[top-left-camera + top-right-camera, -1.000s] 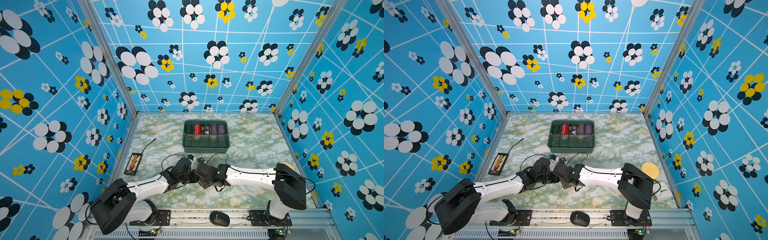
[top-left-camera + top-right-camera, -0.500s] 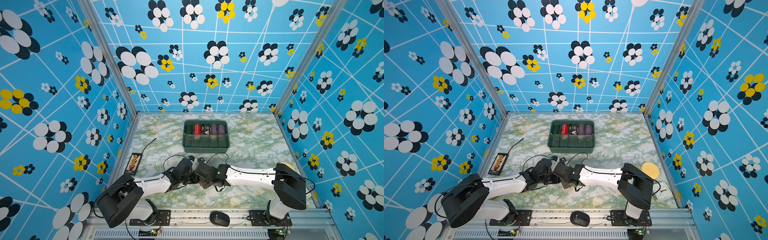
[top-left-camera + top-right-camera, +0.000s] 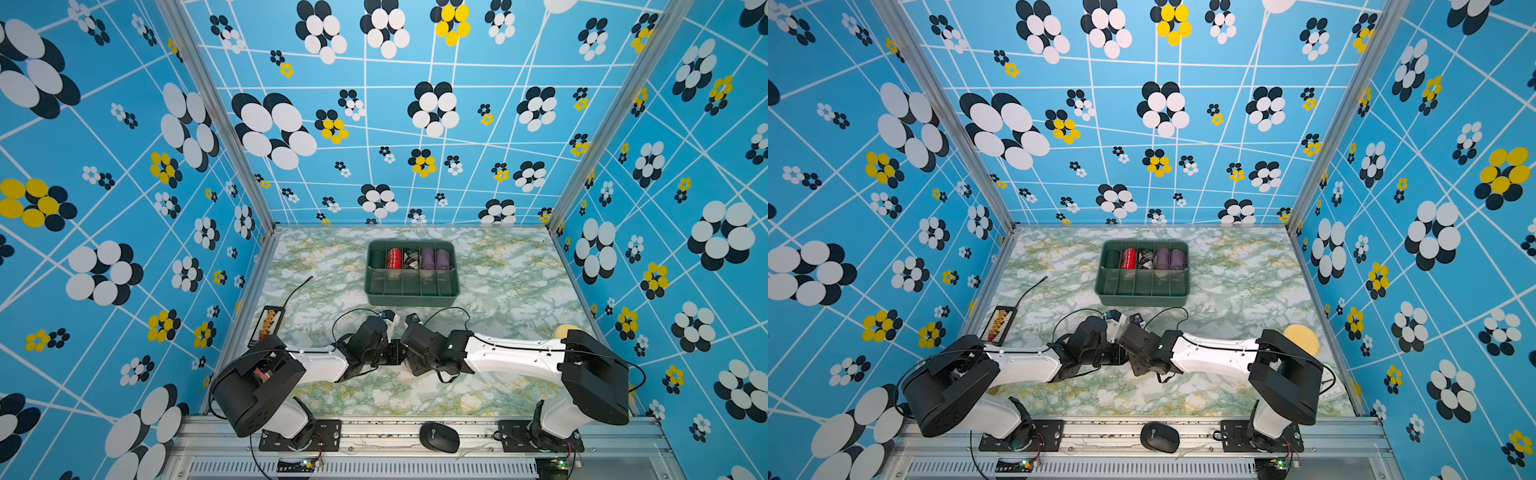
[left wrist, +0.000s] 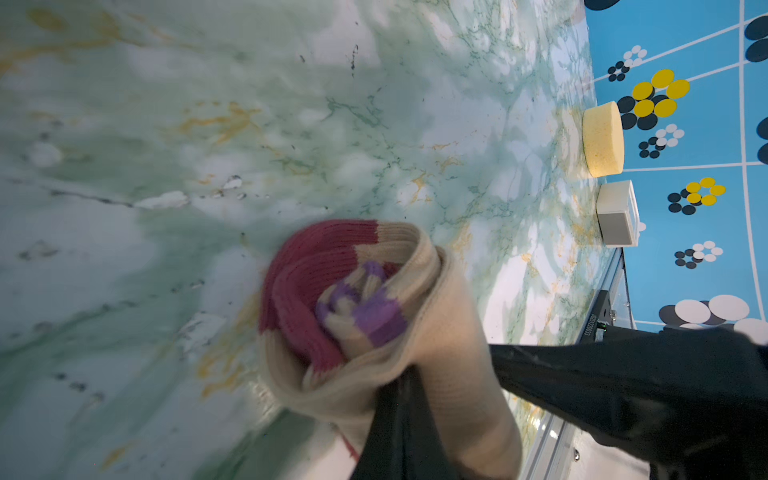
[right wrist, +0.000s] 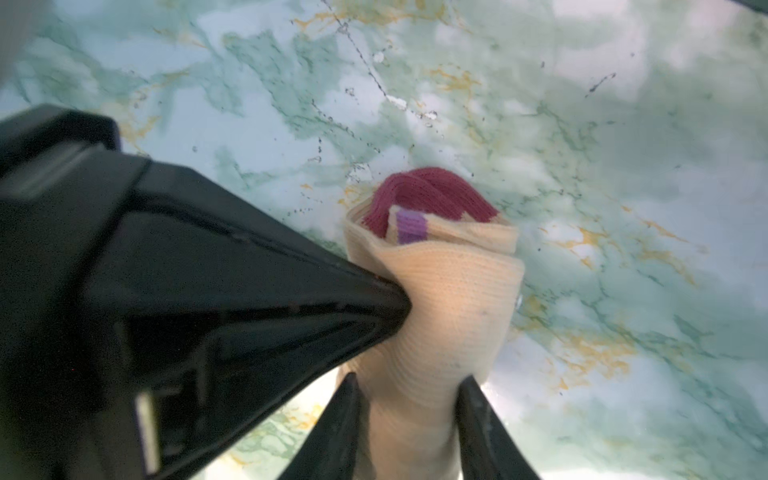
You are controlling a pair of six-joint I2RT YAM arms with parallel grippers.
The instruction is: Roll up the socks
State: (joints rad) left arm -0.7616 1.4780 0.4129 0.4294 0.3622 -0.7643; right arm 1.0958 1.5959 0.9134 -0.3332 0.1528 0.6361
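Since a second ago my left arm's dark elbow block has swung inward, toward the table's middle, while both wrists have stayed nose to nose in front of the green tray (image 3: 411, 297). My right arm has shifted a little to the right.

My left gripper (image 5: 397, 298) is pinched shut on the socks (image 5: 449, 299). From the right wrist view its black tip bites into a fold of tan cloth on the side of the bundle. My right gripper (image 5: 409, 399) has its fingers (image 5: 340, 415) standing apart, one on each side of the roll's tan body and touching it. Whether they squeeze or merely rest there I cannot tell.

The socks are rolled into a tan ribbed bundle (a loose one: the open end gapes). Maroon knit and a purple stripe show inside that end in both wrist views. The bundle sits between my two grippers over the marbled table (image 3: 498, 270), near its front edge and about midway across. Both top views hide it under my wrists, and I cannot tell whether it touches the surface.

Farther back, the tray's rear compartments hold a red patterned roll (image 3: 393, 258) and purple rolls (image 3: 434, 258). A round yellow sponge (image 4: 602, 141) and a white box (image 4: 617, 212) stand by the blue wall, well apart from the bundle.
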